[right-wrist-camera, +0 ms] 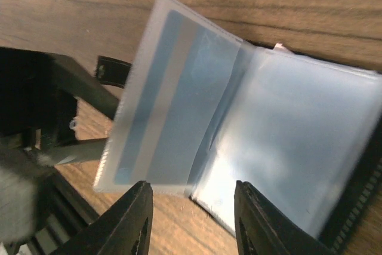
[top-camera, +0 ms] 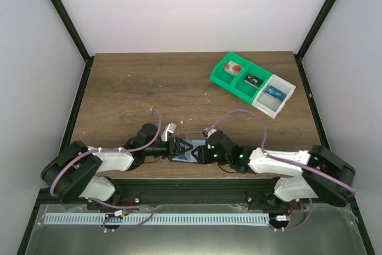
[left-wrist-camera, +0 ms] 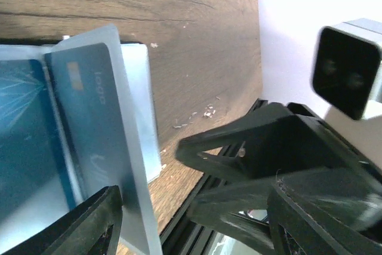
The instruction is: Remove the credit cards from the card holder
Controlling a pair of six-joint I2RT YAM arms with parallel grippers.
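Hovering spread-jawed over the card holder [top-camera: 184, 156] lying open at the table [top-camera: 149, 82]'s near edge, left gripper [left-wrist-camera: 197, 231] and right gripper [right-wrist-camera: 194, 219] are pinching nothing, and both visible credit cards [left-wrist-camera: 89, 135] are sitting sleeved, none removed.

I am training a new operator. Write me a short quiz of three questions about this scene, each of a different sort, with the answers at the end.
1. True or false: the card holder lies closed on the table.
2. Where do the compartment trays stand in the top view? A) at the far right of the table; B) at the near left; C) between the two arms.
3. Fill in the blank: the word printed on the blue card in the clear sleeve is ____.

Key: 1 false, it is open; 2 A; 3 logo.
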